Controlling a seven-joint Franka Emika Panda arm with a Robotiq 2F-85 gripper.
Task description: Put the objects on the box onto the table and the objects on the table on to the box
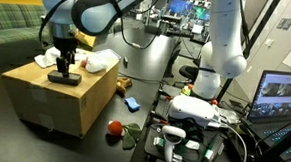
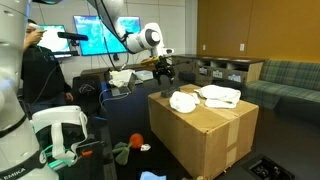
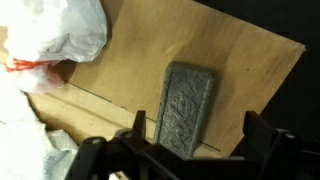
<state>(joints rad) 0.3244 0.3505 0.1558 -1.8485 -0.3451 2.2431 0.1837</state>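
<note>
A brown wood-panelled wall point(image 2: 262, 28) is rising behind a green striped sofa point(image 2: 292, 80) and a low row of shelves point(image 2: 222, 70). Monitors point(image 2: 95, 45) are glowing blue-green in the dimmer corner, and a laptop point(image 1: 282, 98) is standing open, its screen shining.

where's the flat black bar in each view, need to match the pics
In an exterior view: black bar lies on the box top, under the gripper.
In an exterior view: cannot be made out below the gripper.
Wrist view: the bar sits centre-right, on cardboard.
Shared landmark: white cloth wads on the box.
</note>
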